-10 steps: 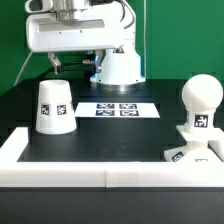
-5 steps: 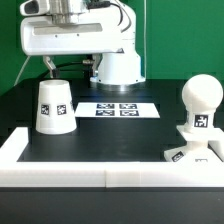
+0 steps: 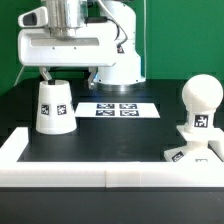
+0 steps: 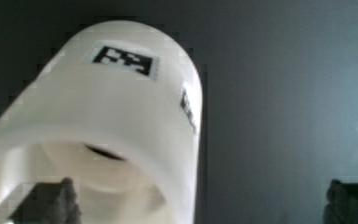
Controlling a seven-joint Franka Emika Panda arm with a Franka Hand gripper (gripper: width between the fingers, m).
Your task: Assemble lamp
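While I watch from far away, I list things from big to small.

Table (image 3: 100, 135): black, with a white wall along the front. It carries all the lamp parts.

Arm: it has come lower and moved toward the exterior view's left since a second ago. To me that means it is going for the shade first.

Shade (image 3: 53, 105): it stands with the wide end down, on the exterior view's left. It has not moved. In the wrist view it fills much of the left half.

Bulb (image 3: 198, 108): it stands on the exterior view's right, well apart from the shade.

Base (image 3: 186, 152): it lies at the foot of the bulb, touching it.

End effector (image 3: 47, 73): released, with one finger inside the shade's top opening and the other outside. The fingers (image 4: 51, 203) stand wide and hold nothing yet.
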